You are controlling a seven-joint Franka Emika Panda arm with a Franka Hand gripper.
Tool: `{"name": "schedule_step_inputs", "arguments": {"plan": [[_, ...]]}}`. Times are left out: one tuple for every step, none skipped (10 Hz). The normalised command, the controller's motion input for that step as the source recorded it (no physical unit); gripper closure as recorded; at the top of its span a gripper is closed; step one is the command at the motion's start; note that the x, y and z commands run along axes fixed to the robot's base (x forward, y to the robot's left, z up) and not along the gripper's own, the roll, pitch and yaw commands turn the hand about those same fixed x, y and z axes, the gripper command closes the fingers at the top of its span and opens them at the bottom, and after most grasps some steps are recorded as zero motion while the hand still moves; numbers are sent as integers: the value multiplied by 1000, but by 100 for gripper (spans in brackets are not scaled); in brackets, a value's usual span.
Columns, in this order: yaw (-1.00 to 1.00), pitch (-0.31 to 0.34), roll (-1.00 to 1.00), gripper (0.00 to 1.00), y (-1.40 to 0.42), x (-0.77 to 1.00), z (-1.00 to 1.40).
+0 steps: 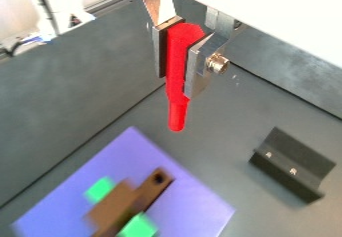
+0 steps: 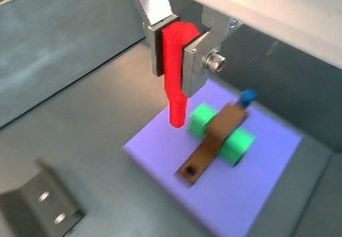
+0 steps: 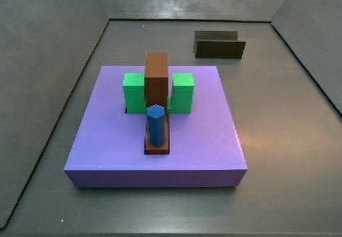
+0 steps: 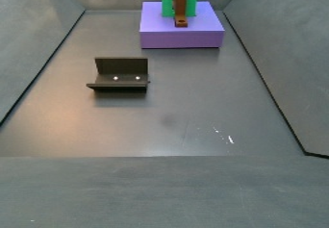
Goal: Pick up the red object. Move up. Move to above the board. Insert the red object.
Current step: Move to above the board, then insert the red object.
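The gripper [image 1: 183,59] is pinching the upper part of the red object [image 1: 178,93] between its silver fingers [image 2: 197,57], leaving the peg's lower end hanging free so it can enter a hole. It is hovering well above the counter [image 1: 80,91], with the purple board [image 2: 247,176] below and slightly ahead (neither side view is catching the gripper). The fixture [image 1: 294,163] is sitting off to one side, clear of the path.

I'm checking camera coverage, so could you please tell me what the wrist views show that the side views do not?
Only the wrist views show the end effector, shut on the red object and held in the air. Only one side view shows the blue peg standing full height in the brown bar. Both share the purple board, green block and fixture.
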Motion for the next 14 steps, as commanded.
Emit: {"name": "schedule_step_inputs", "arguments": {"plan": [[-1, 95, 41, 100, -802, -121, 255], [-1, 94, 29, 100, -484, -55, 164], [6, 91, 20, 100, -242, -1, 86], [0, 0, 0, 100, 0, 0, -77], [0, 0, 0, 100, 40, 0, -91], [0, 0, 0, 100, 109, 0, -123], [0, 0, 0, 100, 280, 0, -174], [0, -1, -7, 100, 486, 0, -203], [0, -3, 0, 100, 500, 0, -234], [0, -41, -3, 100, 331, -14, -337], [0, -127, -14, 100, 177, -89, -623], [9, -144, 0, 100, 63, -49, -763], [80, -170, 60, 100, 60, -129, -789], [77, -131, 111, 100, 80, -74, -714]]}}
